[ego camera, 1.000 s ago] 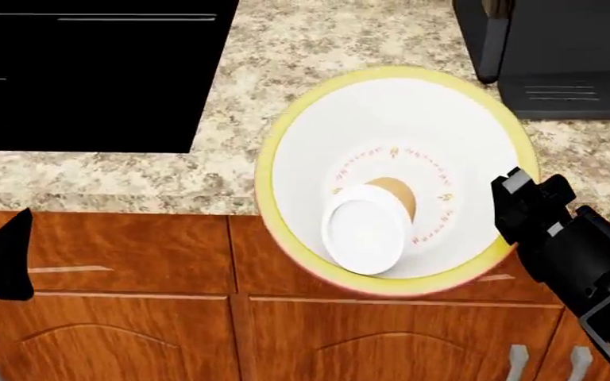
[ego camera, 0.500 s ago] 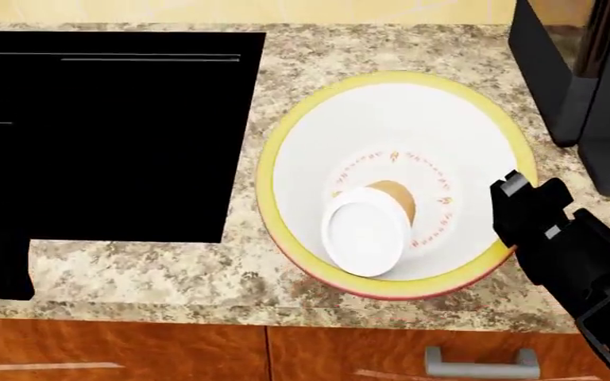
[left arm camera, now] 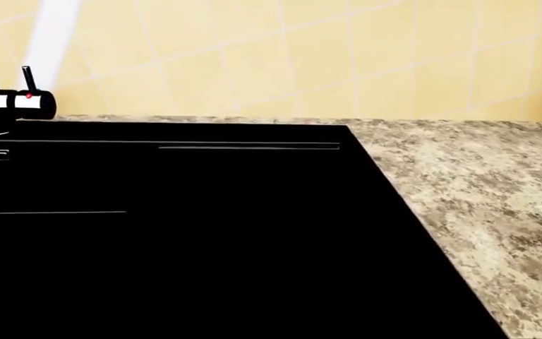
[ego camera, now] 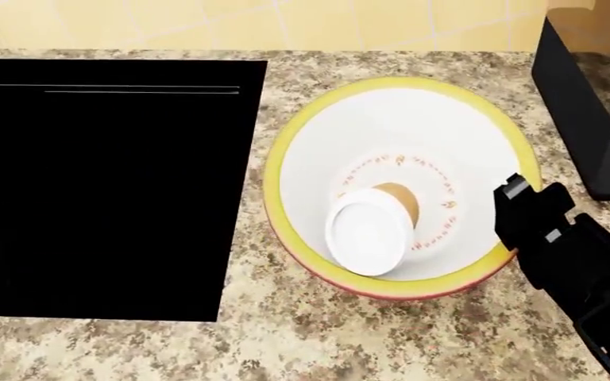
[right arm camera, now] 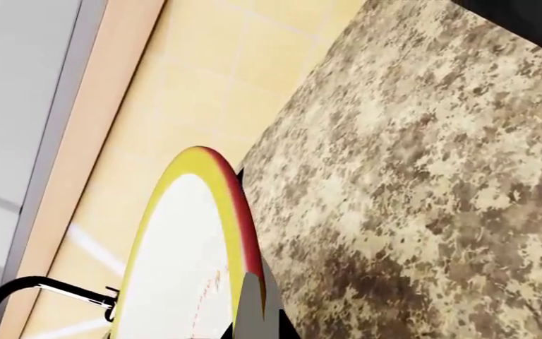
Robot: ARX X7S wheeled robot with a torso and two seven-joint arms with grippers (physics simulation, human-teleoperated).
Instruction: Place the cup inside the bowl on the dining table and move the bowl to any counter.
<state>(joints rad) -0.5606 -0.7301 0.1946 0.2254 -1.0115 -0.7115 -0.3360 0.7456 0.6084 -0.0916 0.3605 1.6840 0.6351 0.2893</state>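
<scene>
The bowl, white inside with a yellow-green rim and a pink-red outer band, is over the brown speckled counter. The cup lies on its side inside the bowl, white lid facing me. My right gripper is shut on the bowl's right rim. In the right wrist view that gripper pinches the red and yellow edge of the bowl above the counter. Whether the bowl rests on the counter or hangs just over it is unclear. My left gripper shows in no view. The dining table is out of view.
A flat black inset panel fills the counter left of the bowl. A black appliance stands at the back right, close to the bowl. Yellow tile backsplash runs behind. A faucet stands beyond the black panel.
The view has moved forward over the counter: the wooden cabinet fronts dropped out of sight and the backsplash came in. The bowl with the cup stayed in my right gripper. The left gripper no longer shows.
</scene>
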